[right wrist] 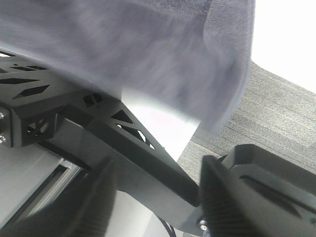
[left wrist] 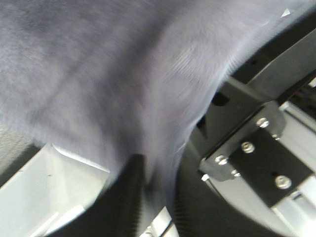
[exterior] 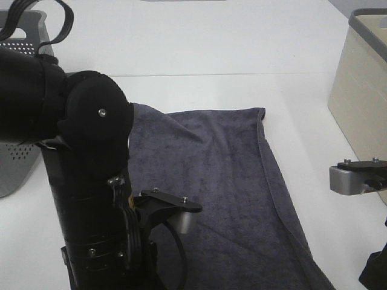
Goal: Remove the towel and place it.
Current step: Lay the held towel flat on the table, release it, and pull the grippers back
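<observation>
White laminate table [exterior: 211, 48] fills your high view, with a grey perforated basket [exterior: 15, 163] at its far left and a beige basket [exterior: 363, 90] at the right edge. Your right wrist camera shows grey carpet [right wrist: 281, 103] below the table's edge.

You have the towel [exterior: 230, 181] lying flat on the table in the middle. Its long axis runs from the far side toward the near side, slanting to the right as it comes nearer. The far short hem lies roughly square to that axis, and the near end runs out past the bottom of the high view, partly hidden behind the left arm [exterior: 78, 181].

Your left gripper [left wrist: 158, 170] has its two fingers [left wrist: 126, 197] close together with a fold of towel pinched between them, though that view is blurred. Your right gripper [right wrist: 158, 170] has its fingers [right wrist: 232, 197] spread wide, nothing between them, apart from the cloth.
</observation>
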Motion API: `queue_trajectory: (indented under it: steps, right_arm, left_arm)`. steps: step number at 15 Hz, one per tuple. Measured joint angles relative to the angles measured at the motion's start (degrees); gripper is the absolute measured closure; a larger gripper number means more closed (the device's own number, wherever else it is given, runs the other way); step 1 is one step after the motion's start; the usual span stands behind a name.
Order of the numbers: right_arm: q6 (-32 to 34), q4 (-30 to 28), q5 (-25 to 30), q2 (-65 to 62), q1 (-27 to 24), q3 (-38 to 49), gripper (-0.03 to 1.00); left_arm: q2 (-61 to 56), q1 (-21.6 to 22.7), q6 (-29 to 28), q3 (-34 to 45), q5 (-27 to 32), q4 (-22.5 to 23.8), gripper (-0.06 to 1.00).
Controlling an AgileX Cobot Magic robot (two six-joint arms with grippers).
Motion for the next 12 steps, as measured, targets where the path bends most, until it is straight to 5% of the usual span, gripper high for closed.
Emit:
queue_trajectory:
  steps: [2,4,8,12]
  right_arm:
    - [0.11,-0.29,-0.40,0.00,0.00,0.00,0.39]
    - [0.34,-2.75,-1.60,0.00,0.00,0.00,0.38]
    - [4.53,-9.63,-2.18,0.00,0.00,-2.92,0.38]
    - [6.02,-11.57,-2.12,1.66,0.00,-15.47,0.37]
  left_arm:
    - [0.00,0.00,-1.49,0.00,-0.40,-0.86,0.43]
    - [0.00,0.00,-2.01,0.00,-0.57,-1.09,0.30]
    - [0.00,1.09,-2.75,-3.67,-0.63,1.72,0.27]
    - [0.00,12.03,-3.38,-12.83,-1.09,8.54,0.27]
